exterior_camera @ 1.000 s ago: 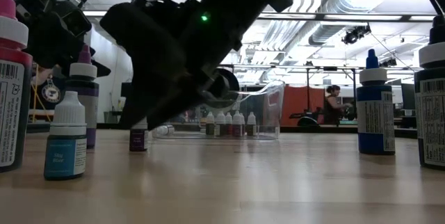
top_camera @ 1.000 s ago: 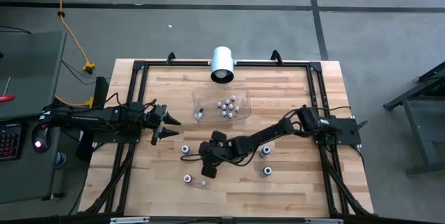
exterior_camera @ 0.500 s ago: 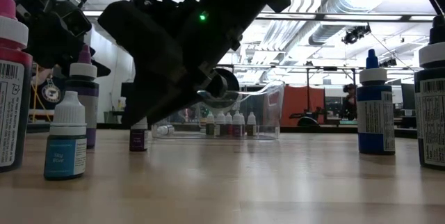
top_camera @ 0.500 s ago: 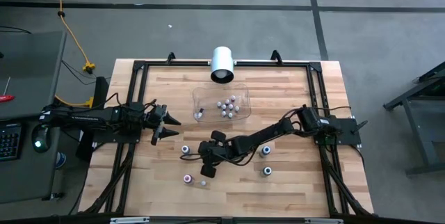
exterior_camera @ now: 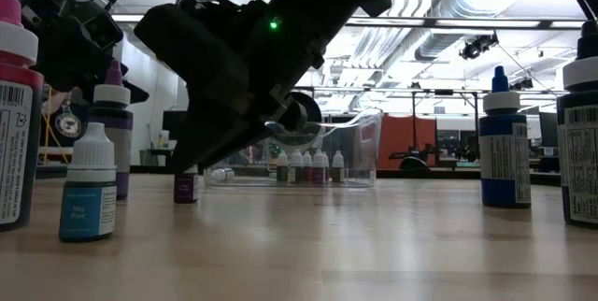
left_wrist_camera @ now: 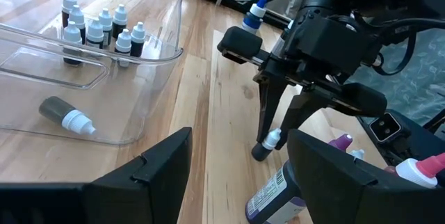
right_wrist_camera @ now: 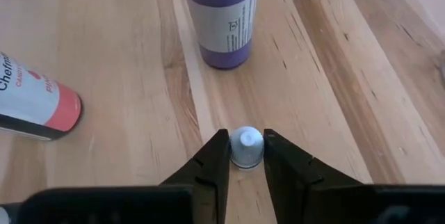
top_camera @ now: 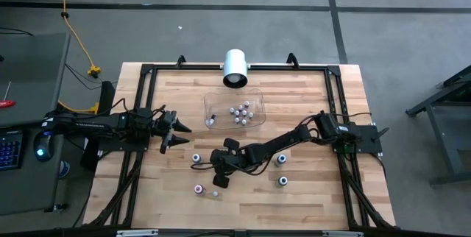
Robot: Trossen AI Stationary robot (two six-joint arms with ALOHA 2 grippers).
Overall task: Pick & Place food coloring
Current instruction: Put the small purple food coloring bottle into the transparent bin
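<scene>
The right gripper (right_wrist_camera: 246,156) is down at the table (top_camera: 309,97), its 2 fingers (right_wrist_camera: 209,163) pressed against either side of a small white-capped bottle (right_wrist_camera: 246,145) that stands upright between the tips. In the left wrist view the same gripper (left_wrist_camera: 270,140) shows from the side, tips pointing down with the small bottle (left_wrist_camera: 269,140) between them, its base on the wood. From above, this gripper (top_camera: 219,180) sits near the table's front middle.

Just beyond the fingertips stands a purple bottle (right_wrist_camera: 221,15), upright and apart from the gripped one. Off to one side of the fingers stands a red-labelled bottle (right_wrist_camera: 35,109), upright, not touching them.

Farther from the fingers, a clear tray (top_camera: 234,110) holds a cluster of tiny bottles (top_camera: 241,112); in the left wrist view these tray bottles (left_wrist_camera: 97,29) stand upright together, and 1 more, a fallen bottle (left_wrist_camera: 66,115), lies on its side in the tray. 2 blue-capped bottles (top_camera: 281,160) stand on the far side of the right arm from its fingers, near each other.

The left gripper (top_camera: 171,130) hangs at the table's left side, well apart from the tray, with its fingers (left_wrist_camera: 149,172) spread wide and nothing between them. A white cylinder (top_camera: 235,68) lies at the table's back edge.
</scene>
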